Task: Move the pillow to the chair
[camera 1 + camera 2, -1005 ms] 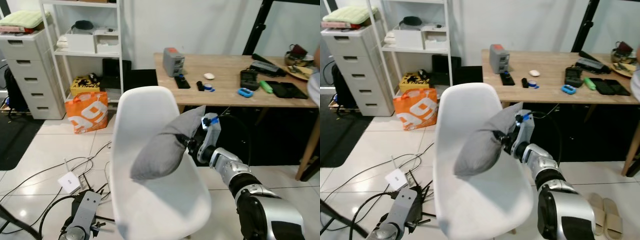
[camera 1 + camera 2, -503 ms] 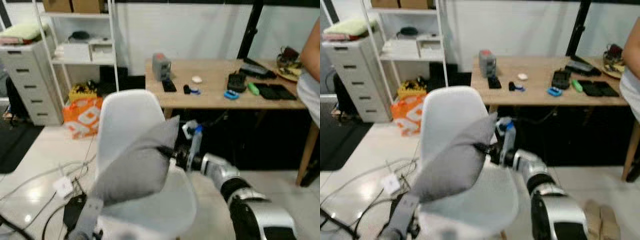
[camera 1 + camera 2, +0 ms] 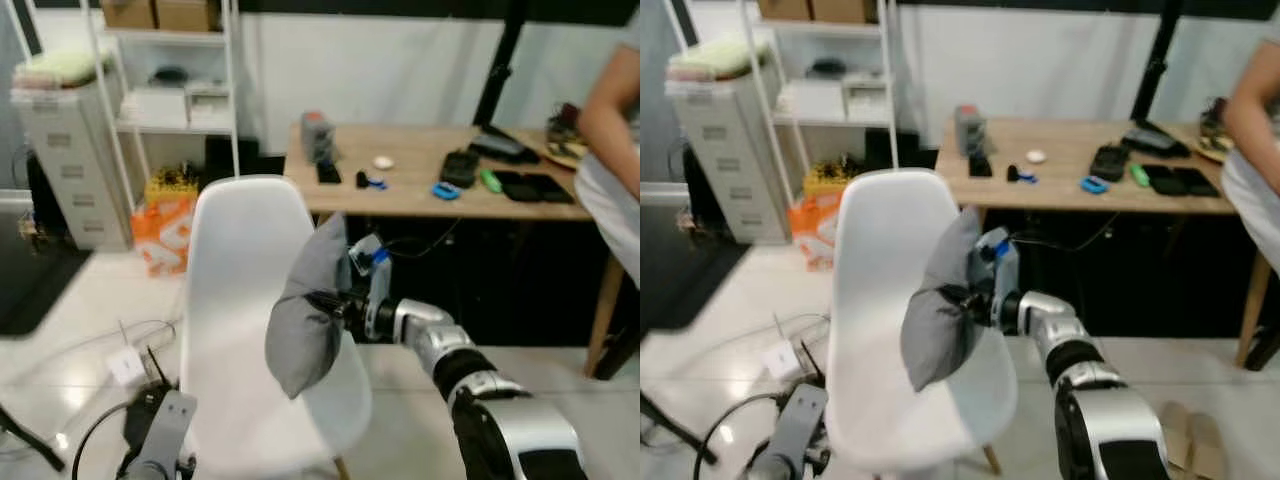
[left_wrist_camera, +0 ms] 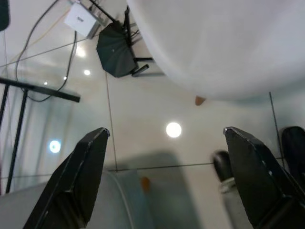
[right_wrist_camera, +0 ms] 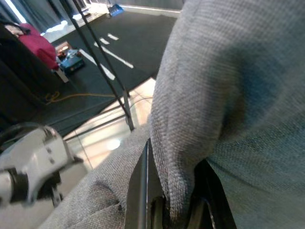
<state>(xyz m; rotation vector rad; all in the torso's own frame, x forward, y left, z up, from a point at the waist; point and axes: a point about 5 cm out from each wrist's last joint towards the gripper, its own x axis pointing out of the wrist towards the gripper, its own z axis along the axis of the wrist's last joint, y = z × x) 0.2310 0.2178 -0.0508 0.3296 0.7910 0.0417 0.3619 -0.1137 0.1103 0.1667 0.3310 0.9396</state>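
A tiled room with shelves and a cluttered desk lies behind the white chair. Compared with 0.5 s ago, the grey pillow has swung from lying broad and low over the seat to hanging upright above its right edge, so I judge it is positioned but not yet set down. The right gripper is clenched on a fold of the pillow, while the left gripper hangs spread wide over the floor, holding nothing.

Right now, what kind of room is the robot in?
Probably a home workroom or study. A wooden desk holds small gadgets, a white shelf and a drawer cabinet stand by the wall, and a white chair sits on the tiled floor.
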